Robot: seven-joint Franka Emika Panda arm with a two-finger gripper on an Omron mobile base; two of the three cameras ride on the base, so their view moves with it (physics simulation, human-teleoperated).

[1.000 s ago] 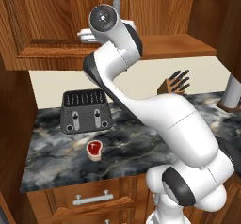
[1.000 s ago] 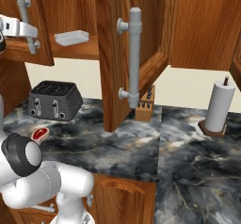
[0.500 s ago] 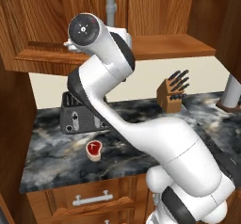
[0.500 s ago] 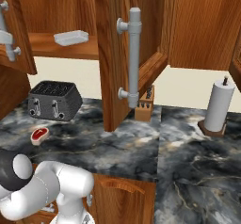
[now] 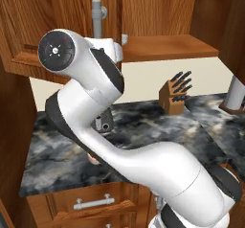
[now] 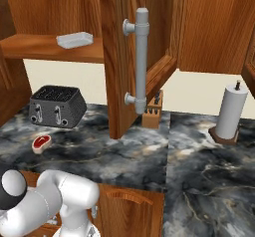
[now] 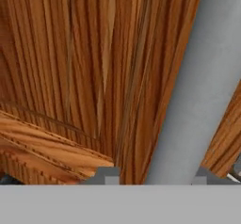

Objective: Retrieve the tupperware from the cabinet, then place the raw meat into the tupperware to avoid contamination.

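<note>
The arm reared up at the cabinet [image 6: 114,57], its tool [image 7: 153,175] straddling the silver door handle [image 7: 197,105]; grip uncertain. The tupperware [image 6: 74,39] lay on the shelf [image 6: 45,47], the raw meat [image 6: 41,142] on the counter [image 6: 149,151].

Arm folded high, elbow bulging near left, wrist up far left. Gripper [image 7: 153,175] fingertips [image 7: 107,175] apart, the silver door handle between them.

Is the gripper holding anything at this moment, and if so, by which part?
The gripper straddles the silver bar handle of a cabinet door, a fingertip on each side of the bar. Whether they actually clamp it cannot be told.
</note>
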